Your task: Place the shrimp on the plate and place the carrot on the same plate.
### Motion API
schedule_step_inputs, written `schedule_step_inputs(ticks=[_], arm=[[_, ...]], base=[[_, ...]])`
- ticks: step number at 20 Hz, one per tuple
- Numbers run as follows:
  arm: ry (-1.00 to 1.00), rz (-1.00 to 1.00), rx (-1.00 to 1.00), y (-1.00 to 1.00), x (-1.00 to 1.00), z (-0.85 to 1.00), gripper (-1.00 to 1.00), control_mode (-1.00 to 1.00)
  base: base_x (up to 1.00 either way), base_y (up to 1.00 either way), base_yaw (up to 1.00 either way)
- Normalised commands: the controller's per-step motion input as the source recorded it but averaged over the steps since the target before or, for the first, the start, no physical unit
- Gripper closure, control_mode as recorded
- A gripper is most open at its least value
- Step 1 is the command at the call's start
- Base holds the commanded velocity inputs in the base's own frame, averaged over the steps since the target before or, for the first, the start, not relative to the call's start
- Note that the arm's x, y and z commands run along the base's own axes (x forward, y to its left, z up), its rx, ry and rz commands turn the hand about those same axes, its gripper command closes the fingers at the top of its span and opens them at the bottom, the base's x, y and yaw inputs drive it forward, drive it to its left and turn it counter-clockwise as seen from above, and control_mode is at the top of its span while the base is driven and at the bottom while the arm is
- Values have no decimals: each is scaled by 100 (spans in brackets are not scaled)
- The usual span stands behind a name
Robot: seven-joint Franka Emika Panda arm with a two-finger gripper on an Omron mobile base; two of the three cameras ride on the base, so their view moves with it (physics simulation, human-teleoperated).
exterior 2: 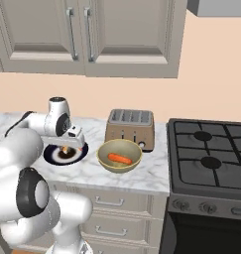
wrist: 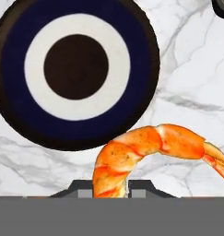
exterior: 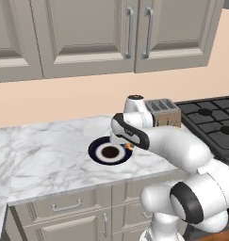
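Hand view is giving the clearest look at the work: the shrimp (wrist: 150, 152) is hanging from the gripper (wrist: 111, 186), its thick end pinched between the two dark fingertips (wrist: 81, 188) while its tail is arching out to one side. Beyond it the plate (wrist: 21, 115) is lying on the marble counter (wrist: 187, 92), and the shrimp is sitting over the plate's near rim and the bare stone beside it rather than over the white ring.

From the left base view the gripper (exterior: 121, 141) is hovering just beside the plate (exterior: 94, 149), with a speck of orange (exterior: 129, 146) showing at its edge. The right base view is showing the carrot (exterior 2: 120, 158) waiting in the yellowish-green bowl (exterior 2: 103, 155) in front of the toaster (exterior 2: 130, 130), near the plate (exterior 2: 51, 158).

To do this step well, I would say the hand needs carrying further in until the whole curve, tail included, is over the plate's middle, then lowering close before the fingers let go. Releasing here looks risky: the tail could catch the rim and tip the shrimp onto the counter. Setting it slightly off-centre would also be leaving room for the carrot.
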Motion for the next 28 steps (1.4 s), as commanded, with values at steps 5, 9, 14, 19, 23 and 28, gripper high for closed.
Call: schedule_step_inputs(ticks=[5,9,14,19,23,28], arm=[[6,0,0,15,58,-13,100,-100],[3,0,0,33,37,-20,100,-100],[0,0,0,22,2,-15,100,-100],[0,0,0,9,17,-40,100,-100],[0,0,0,4,26,-42,100,-100],[0,0,0,2,8,-24,100,-100]], base=[[0,0,0],[0,0,0],[0,0,0],[0,0,0],[0,0,0],[0,0,0]])
